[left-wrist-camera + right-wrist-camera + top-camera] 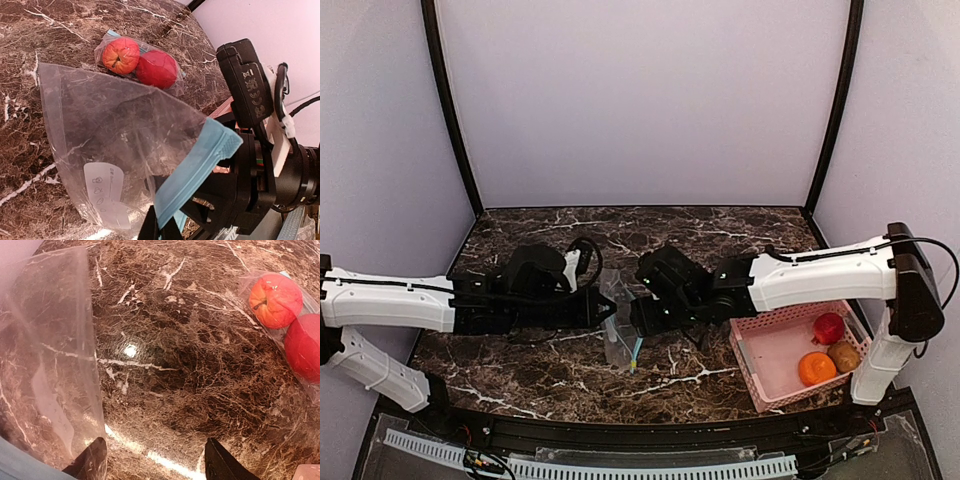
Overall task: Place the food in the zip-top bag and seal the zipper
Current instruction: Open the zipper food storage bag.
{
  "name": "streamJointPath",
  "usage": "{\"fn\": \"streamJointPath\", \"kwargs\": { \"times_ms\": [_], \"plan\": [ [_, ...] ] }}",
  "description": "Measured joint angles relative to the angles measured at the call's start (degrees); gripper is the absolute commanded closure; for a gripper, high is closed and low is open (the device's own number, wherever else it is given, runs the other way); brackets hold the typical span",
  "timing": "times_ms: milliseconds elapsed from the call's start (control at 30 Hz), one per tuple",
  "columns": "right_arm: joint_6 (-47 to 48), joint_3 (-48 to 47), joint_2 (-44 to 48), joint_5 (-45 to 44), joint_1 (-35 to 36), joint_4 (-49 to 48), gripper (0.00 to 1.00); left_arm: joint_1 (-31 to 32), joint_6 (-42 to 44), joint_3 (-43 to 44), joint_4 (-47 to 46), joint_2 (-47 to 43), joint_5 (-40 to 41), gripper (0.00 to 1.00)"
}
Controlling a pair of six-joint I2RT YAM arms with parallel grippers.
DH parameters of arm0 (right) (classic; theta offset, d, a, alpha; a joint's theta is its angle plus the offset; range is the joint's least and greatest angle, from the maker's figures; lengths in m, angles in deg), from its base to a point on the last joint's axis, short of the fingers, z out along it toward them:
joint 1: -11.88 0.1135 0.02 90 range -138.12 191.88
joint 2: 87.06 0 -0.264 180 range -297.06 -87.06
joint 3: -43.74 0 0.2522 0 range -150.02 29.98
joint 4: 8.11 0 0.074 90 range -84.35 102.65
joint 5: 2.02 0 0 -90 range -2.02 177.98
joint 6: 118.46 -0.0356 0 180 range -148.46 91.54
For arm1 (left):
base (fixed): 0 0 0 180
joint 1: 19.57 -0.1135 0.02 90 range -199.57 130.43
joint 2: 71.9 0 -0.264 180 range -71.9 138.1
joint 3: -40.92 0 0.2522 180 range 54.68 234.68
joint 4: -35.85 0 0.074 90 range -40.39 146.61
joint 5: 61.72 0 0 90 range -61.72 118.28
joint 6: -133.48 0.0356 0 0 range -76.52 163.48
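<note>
zip-top bag (115, 125) is thin floppy film, so grab the stiffer blue zip strip (200, 160). left pincer (160, 227) looks pinched on it, right pincer (157, 456) spread wide.

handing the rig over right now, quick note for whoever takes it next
Left gripper: shut on the blue zipper edge of the zip-top bag, holding it up off the table.
Right gripper: open beside the bag, holding nothing.
Food: a red-orange fruit and a red fruit lie on the table beyond the held bag, seemingly in clear plastic of their own. The pink basket holds a dark red fruit, an orange fruit and a brownish fruit.
Done: bag gripped; it looks empty.
Left: load the food, seal the zipper.
</note>
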Motion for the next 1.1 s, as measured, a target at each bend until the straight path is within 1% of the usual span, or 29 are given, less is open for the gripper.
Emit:
{"fn": "streamJointPath", "kwargs": {
  "times_ms": [267,400,533,633,733,867,967,1100],
  "plan": [
    [-2.23,3.48,1.79,-2.14,-2.14,0.42,0.32,0.0,0.52,-1.11,6.34,-6.69,4.11,0.99],
    [-1.64,3.78,2.71,-1.88,-2.21,0.15,0.3,0.0,0.85,-1.4,8.57,-7.06,4.9,0.99],
    [2.95,3.78,3.17,1.75,-2.27,-1.05,0.25,0.0,1.33,-1.38,9.68,-6.88,5.18,0.99],
    [7.3,3.96,4.61,7.21,-2.27,-2.75,0.19,0.0,1.86,-0.9,10.14,-5.46,5.18,0.99],
    [11.19,5.2,8.63,14.4,-2.27,-5.18,0.14,-0.13,2.29,-0.15,10.16,-3.19,5.16,0.99],
    [13.68,7.19,15.91,21.59,-2.25,-7.32,0.13,-1.2,2.43,0.0,10.1,-1.55,4.83,0.99],
    [14.1,8.68,21.14,23.52,-2.34,-7.82,0.13,-2.27,2.43,0.0,10.05,-1.25,4.33,0.99],
    [12.09,11.19,27.74,21.79,-3.87,-5.75,0.06,-3.19,2.45,0.02,9.7,-1.25,3.8,0.99]
  ]
}}
